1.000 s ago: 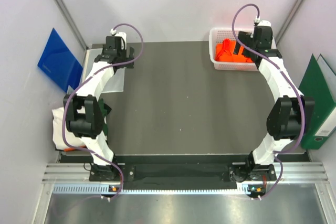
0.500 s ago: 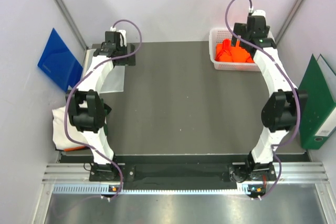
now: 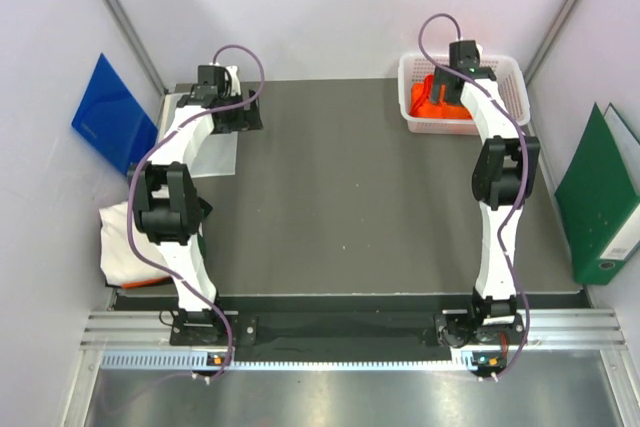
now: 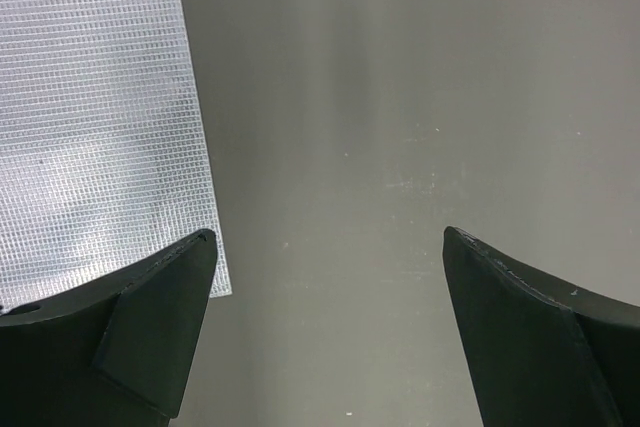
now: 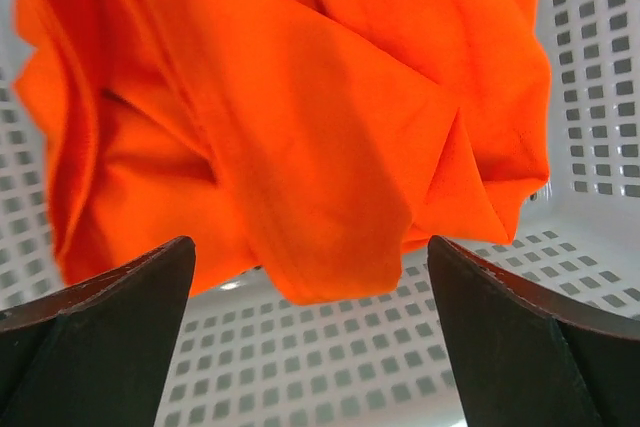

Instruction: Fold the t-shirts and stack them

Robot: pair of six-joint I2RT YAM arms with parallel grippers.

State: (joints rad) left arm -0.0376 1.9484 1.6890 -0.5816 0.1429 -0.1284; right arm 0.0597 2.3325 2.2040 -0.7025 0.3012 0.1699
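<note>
The orange t-shirt (image 5: 300,127) lies crumpled in the white mesh basket (image 3: 505,77) at the far right corner of the table (image 3: 340,187), bunched toward the basket's left end. As a heap it has no clear long axis and neither collar nor hem can be made out. In the right wrist view its main folds run diagonally, and one folded corner hangs down toward the basket floor. The right gripper (image 5: 310,257) hangs just above the cloth with its jaws spread wide, one on each side of that corner, holding nothing. The white t-shirt (image 3: 125,242) is a loose bundle at the table's left edge, near the near left corner and partly behind the left arm, so which way it points cannot be told. The left gripper (image 4: 327,237) hovers over the far left corner with its jaws also wide apart and empty. One finger is above the edge of the clear plastic sheet (image 4: 90,117) lying flat there.
</note>
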